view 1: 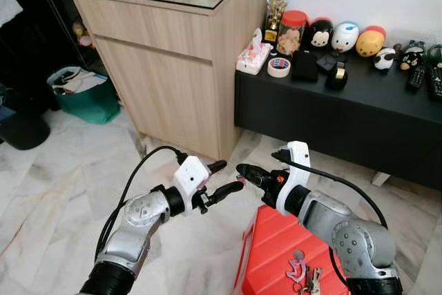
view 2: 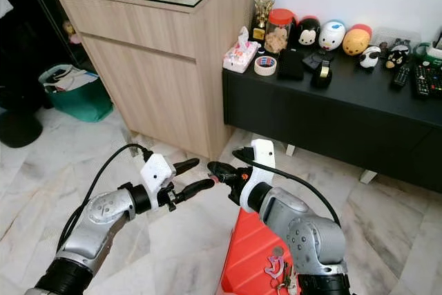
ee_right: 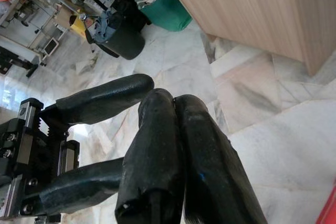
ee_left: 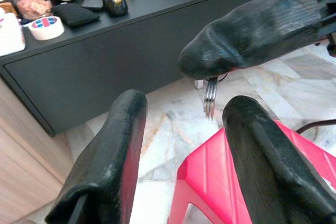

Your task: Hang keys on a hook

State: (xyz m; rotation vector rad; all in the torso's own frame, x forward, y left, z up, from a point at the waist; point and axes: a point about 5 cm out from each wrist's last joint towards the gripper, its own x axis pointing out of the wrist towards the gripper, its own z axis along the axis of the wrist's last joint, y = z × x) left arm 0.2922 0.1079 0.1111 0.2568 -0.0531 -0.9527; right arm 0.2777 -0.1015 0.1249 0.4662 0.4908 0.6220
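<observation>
A bunch of keys [view 1: 307,276] with a pink charm lies on the top of a red plastic stool [view 1: 276,246] under my right forearm. Both grippers are raised over the floor in front of the stool, tip to tip. My left gripper [view 1: 226,176] is open, its two black fingers spread apart. My right gripper [view 1: 243,169] is shut, fingers pressed flat together, its tip pointing into the gap of the left gripper. In the left wrist view a small thin metal piece [ee_left: 210,97] shows just under the right fingers [ee_left: 252,35]; I cannot tell what it is.
A light wooden cabinet [view 1: 173,53] stands ahead on the left. Beside it is a low black console [view 1: 331,108] with toy figures, a tape roll [view 1: 279,67] and remotes. A green bag [view 1: 79,94] and a black bin [view 1: 21,129] sit far left on the marble floor.
</observation>
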